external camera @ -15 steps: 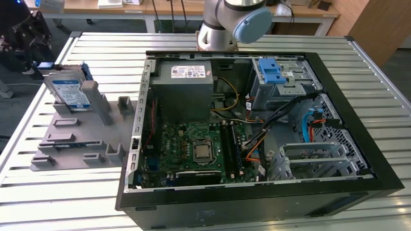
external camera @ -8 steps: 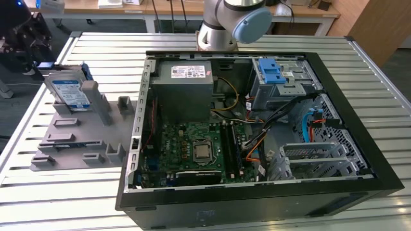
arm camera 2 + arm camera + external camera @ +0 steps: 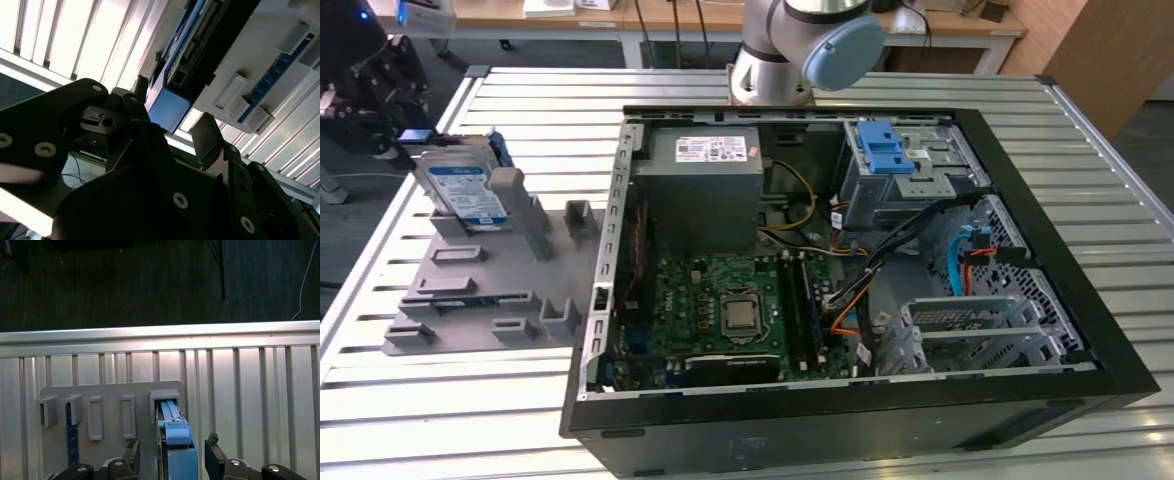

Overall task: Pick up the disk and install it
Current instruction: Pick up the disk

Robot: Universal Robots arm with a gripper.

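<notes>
Disk upright in its grey holder.
The first wrist view has the end effector spread astride it; the exterior view adds the open computer.

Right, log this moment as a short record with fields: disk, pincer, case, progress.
disk: the disk stands on edge in the grey holder plate, at the exterior view's left
pincer: the pincer is open, with one finger on each side of the disk's blue end
case: the computer case lies open, at the exterior view's right of the holder
progress: disk not yet lifted or installed
</notes>
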